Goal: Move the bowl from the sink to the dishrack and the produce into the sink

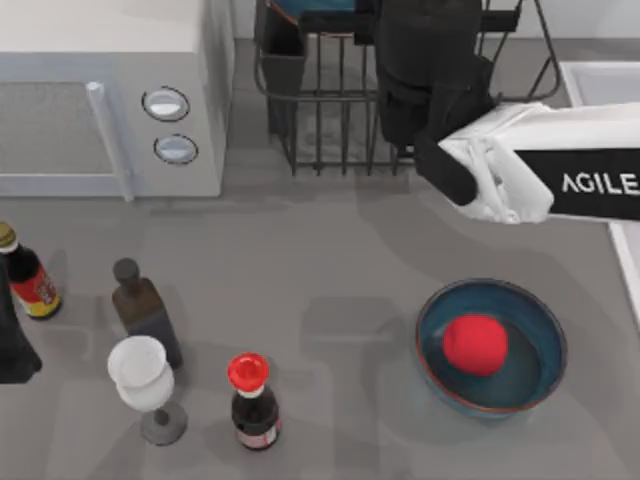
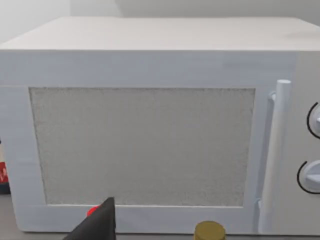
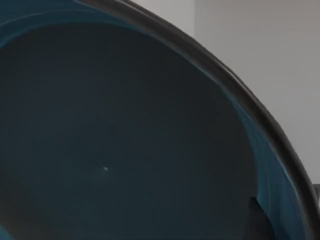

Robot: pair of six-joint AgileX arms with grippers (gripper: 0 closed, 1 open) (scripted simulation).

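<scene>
**Right arm over the dishrack, red fruit resting in a second bowl**

At the tabletop's (image 1: pixel 330 250) far left the left arm sits parked, its gripper (image 1: pixel 14 345) a dark shape at the edge; whether it is spread or pressed together cannot be told. Its wrist camera faces the white microwave (image 2: pixel 150 145). In front of the microwave stand three bottles and a white goblet (image 1: pixel 142 382). Farther right, at the back, the black dishrack (image 1: pixel 330 110) stands with the right arm reaching over it. The right gripper (image 1: pixel 425 90) is above the rack, and its state cannot be told. The right wrist view looks closely into the dark teal inside of the bowl (image 3: pixel 125 135). Near the front right, a second teal bowl (image 1: pixel 535 345) rests on the tabletop with the produce (image 1: pixel 474 344) inside it. The sink (image 1: pixel 600 80) lies along the right edge.
</scene>
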